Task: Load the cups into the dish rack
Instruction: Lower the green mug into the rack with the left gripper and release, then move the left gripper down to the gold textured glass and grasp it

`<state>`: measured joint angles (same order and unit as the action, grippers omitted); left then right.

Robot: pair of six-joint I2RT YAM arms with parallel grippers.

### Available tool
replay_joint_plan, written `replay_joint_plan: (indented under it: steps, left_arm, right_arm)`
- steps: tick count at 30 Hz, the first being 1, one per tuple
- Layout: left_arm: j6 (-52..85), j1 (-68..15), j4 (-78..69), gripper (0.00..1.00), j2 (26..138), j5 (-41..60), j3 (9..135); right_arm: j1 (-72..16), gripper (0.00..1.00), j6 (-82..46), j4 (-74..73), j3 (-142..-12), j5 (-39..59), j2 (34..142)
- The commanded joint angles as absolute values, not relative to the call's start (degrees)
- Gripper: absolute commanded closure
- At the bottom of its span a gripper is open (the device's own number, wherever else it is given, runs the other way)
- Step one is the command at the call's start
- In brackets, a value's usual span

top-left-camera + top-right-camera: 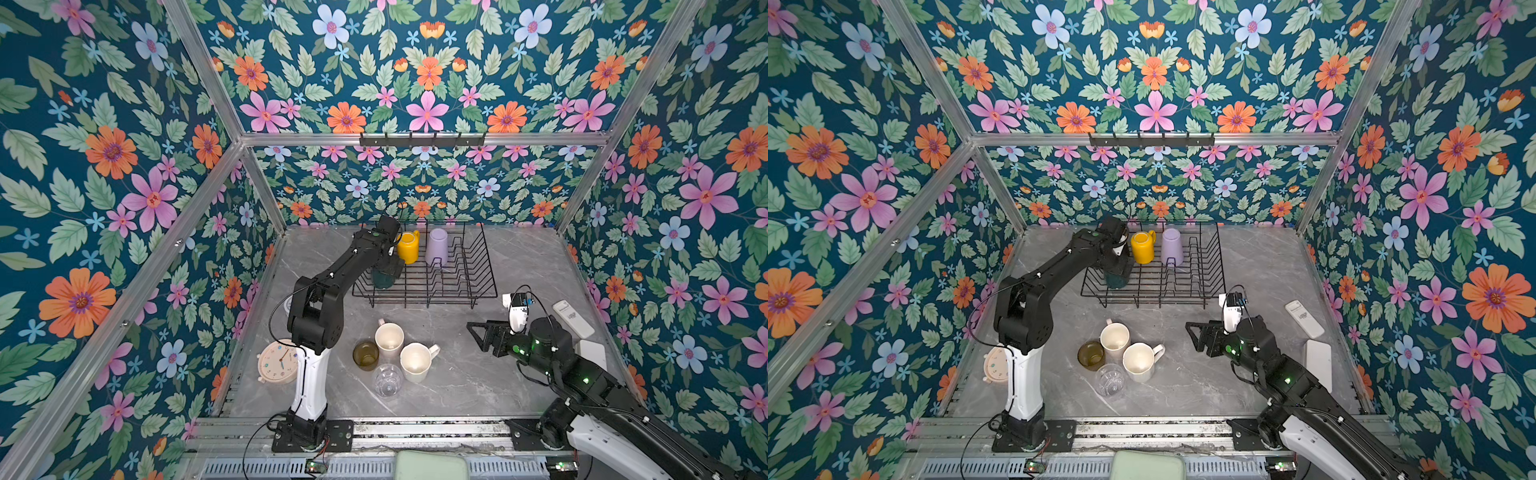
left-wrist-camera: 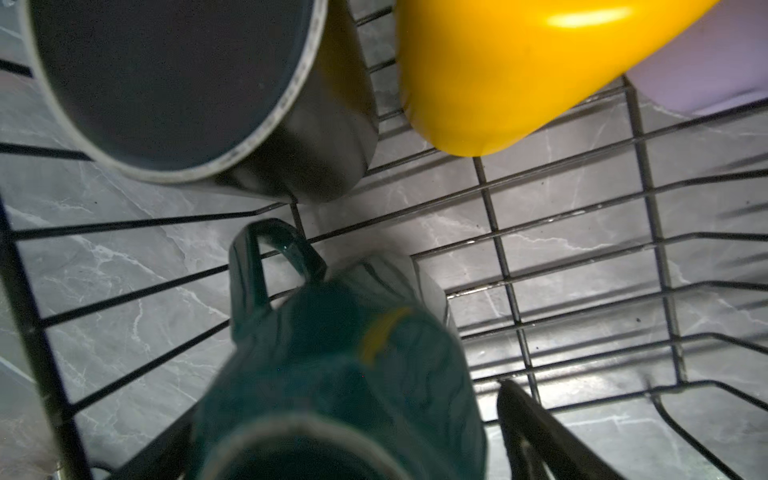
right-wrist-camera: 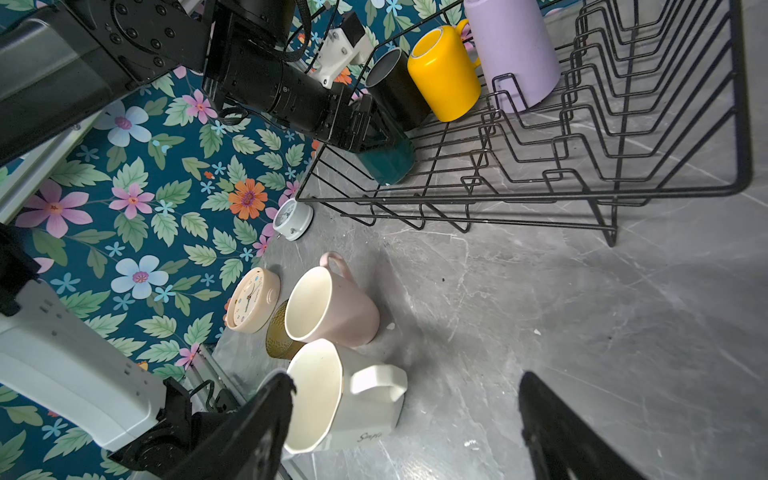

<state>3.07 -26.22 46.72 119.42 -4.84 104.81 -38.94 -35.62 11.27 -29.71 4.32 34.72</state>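
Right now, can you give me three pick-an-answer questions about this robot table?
1. Where is the yellow mug? A in the dish rack; B on a wall hook; C on a clock.
2. How many cups stand on the table outside the rack? A two; B four; C six.
3. The right gripper is: A open, empty; B holding a spoon; C holding a clock.
Answers: 1 A: it rests inside the wires. 2 B: pale pink mug, white mug, amber glass, clear glass. 3 A: fingers apart, nothing between.

Dk green mug [image 2: 332,365] blurry, rim cut off at edge.
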Motion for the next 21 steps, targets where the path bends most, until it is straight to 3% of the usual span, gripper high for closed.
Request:
replay_joint_plan:
  steps: [1,12,21]
  left_arm:
    - [3.43,-26.1,46.18,0.0,118.8,-5.08,104.94]
    - [5.63,-26.11,38.67,0.0,107.64,-4.13,98.35]
    - [13.83,-25.28,30.81,0.0,81.44,-1.59,73.51]
  right_arm:
    - [-38.98,0.15,-35.77,11.16,-29.71,4.13,34.56]
    - [-39.01,0.15,-35.18,12.46,-30.14,3.37,34.28]
    - [-38.97,0.15,-30.55,20.75,-34.86,-0.84,34.26]
